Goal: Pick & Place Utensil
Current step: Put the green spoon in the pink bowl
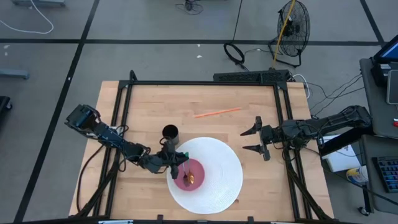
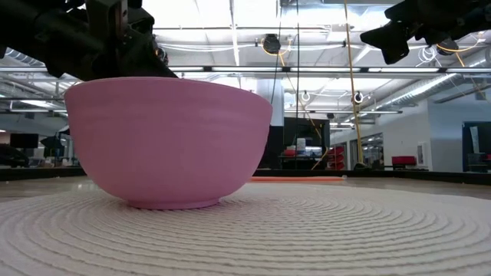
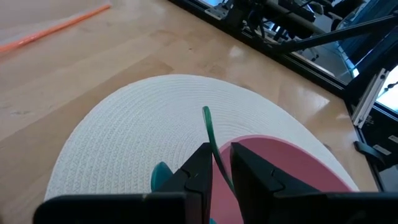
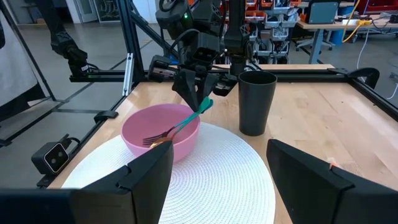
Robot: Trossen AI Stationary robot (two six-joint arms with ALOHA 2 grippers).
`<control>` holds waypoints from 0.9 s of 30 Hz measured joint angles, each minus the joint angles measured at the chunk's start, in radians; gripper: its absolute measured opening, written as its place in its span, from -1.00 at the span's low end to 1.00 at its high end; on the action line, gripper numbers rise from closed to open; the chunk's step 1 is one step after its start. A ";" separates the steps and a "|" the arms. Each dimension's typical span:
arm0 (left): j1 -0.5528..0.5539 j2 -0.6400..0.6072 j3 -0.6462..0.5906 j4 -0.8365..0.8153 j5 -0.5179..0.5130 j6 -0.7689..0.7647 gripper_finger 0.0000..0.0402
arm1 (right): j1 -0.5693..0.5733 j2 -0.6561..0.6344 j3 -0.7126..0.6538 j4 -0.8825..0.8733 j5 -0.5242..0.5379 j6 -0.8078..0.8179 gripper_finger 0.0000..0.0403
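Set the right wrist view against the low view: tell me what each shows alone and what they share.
Only the right wrist view shows the teal-handled fork, its tines in the bowl and its handle pinched by the left gripper, plus the black cup standing beside the bowl, just off the mat. Only the low view shows the right gripper from outside, hanging high with its jaws apart, and the orange straw as a thin strip far back. Both show the pink bowl sitting on the white woven mat, with the left arm above it.
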 joint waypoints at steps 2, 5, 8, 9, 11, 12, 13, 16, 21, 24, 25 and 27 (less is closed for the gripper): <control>0.000 0.000 0.000 0.000 0.000 0.004 -0.69 | 0.000 0.000 0.000 0.000 0.000 0.000 0.26; 0.000 0.000 0.000 0.000 0.000 0.005 -0.69 | 0.000 0.000 0.000 0.000 0.000 0.000 0.26; 0.000 0.000 0.001 0.000 0.000 0.005 -0.69 | 0.000 0.000 0.000 0.000 -0.002 0.000 0.26; 0.000 0.000 0.001 0.000 0.000 0.005 -0.69 | 0.000 0.000 0.000 0.000 -0.003 0.000 0.26; 0.000 0.000 0.001 0.000 0.000 0.005 -0.69 | 0.000 0.000 0.000 0.000 -0.003 0.000 0.26; 0.000 0.000 0.001 0.001 0.000 0.008 -0.69 | 0.000 0.000 0.000 0.000 -0.003 0.000 0.26; 0.000 0.000 0.001 0.002 0.000 0.013 -0.69 | 0.000 0.000 0.000 0.000 -0.003 0.000 0.26; 0.000 0.000 0.001 0.018 0.000 0.025 -0.69 | 0.000 0.000 0.000 0.000 -0.003 0.000 0.26; 0.000 -0.002 0.002 0.027 0.000 0.042 -0.69 | 0.000 0.000 0.000 0.000 -0.003 0.000 0.26; 0.000 -0.002 0.002 0.027 0.000 0.041 -0.69 | 0.000 0.000 0.000 0.000 -0.003 0.000 0.26; 0.000 -0.002 0.002 0.027 0.000 0.041 -0.69 | 0.000 0.000 0.000 0.000 -0.003 0.000 0.26; 0.000 -0.002 0.002 0.027 0.000 0.041 -0.69 | 0.000 0.000 0.000 0.000 -0.003 0.000 0.26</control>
